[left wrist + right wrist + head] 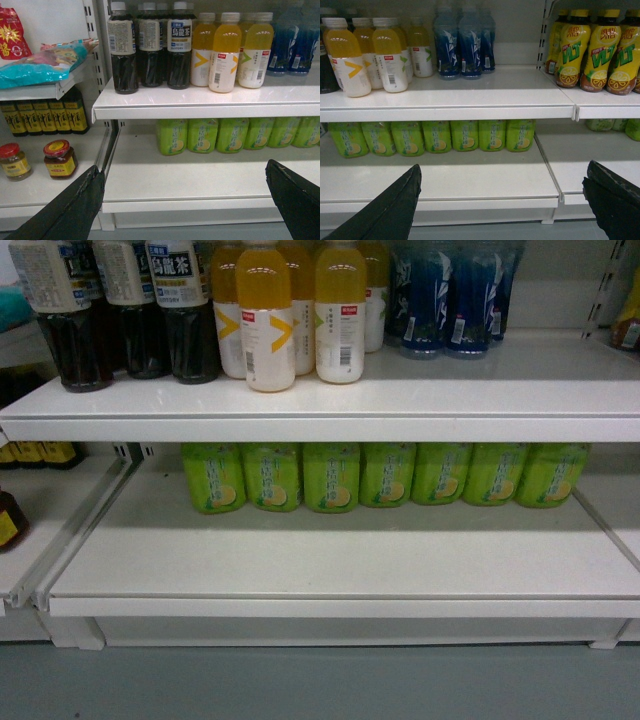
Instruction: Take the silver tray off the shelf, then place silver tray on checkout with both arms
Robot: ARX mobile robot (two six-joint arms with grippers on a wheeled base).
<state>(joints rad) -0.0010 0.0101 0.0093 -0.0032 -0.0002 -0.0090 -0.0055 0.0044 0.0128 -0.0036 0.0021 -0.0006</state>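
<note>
The head view is showing the shelf with green bottles at its back and no silver tray, so its place and long axis cannot be told; the left wrist view is showing the left gripper standing wide apart, empty; the right wrist view is showing the right gripper likewise apart; I judge both arms should be finding the tray first, then gripping opposite rims evenly.

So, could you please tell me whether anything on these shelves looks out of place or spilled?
Nothing is spilled or toppled. One yellow juice bottle stands forward of its row on the upper shelf, and a teal snack bag lies flat on the neighbouring shelf to the left. Oddly, no tray shows in any view.
</note>
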